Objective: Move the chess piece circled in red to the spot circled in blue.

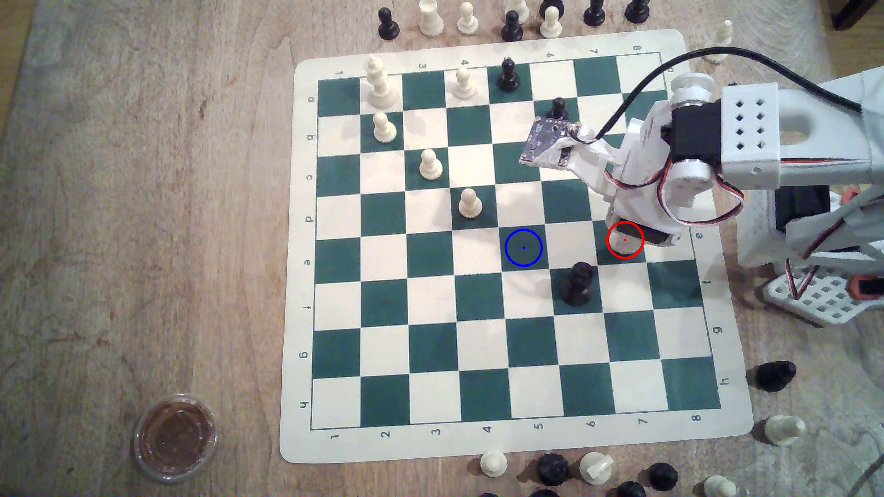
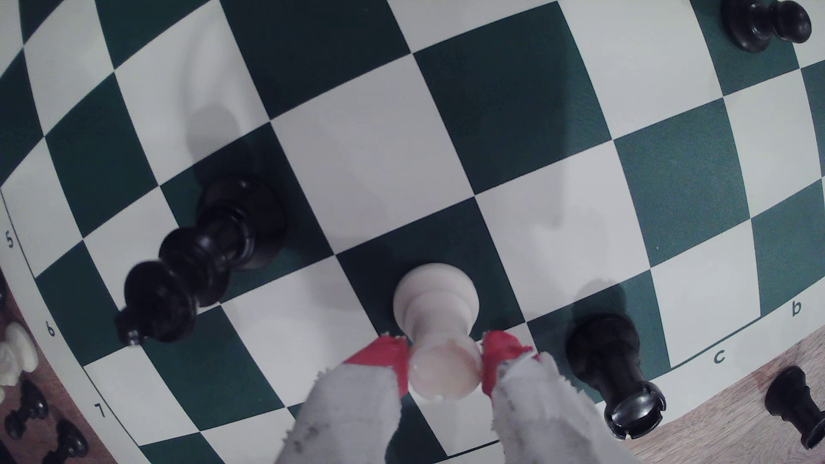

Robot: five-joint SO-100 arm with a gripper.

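Fingers of the white SO-100 arm's gripper (image 2: 445, 370), wrapped in pale cloth and tipped with red pads (image 2: 497, 357), press against both sides of the cup-like top of a short cream-white plastic chess piece (image 2: 435, 312). The piece's broad round base sits on a dark green square of the green-and-cream roll-up chessboard (image 1: 296, 267), and the piece appears to stand upright on it, though the steep wrist angle makes that hard to confirm.

In the exterior view the chess piece (image 1: 625, 244) shows as a pale patch inside the thin red ring, mostly covered by the gripper (image 1: 634, 234) above it, near the board's edge on the exterior view's right. The spot (image 1: 523, 247), a dark green square carrying a blue ring and centre dot, lies in the same row toward the exterior view's left, with one cream square between the two. A tall black plastic piece (image 1: 578, 284) stands one row below, between them. Four cream-white round-headed pawns (image 1: 469, 203) and a tall cream-white crowned piece (image 1: 379, 83) occupy the far side of the board.
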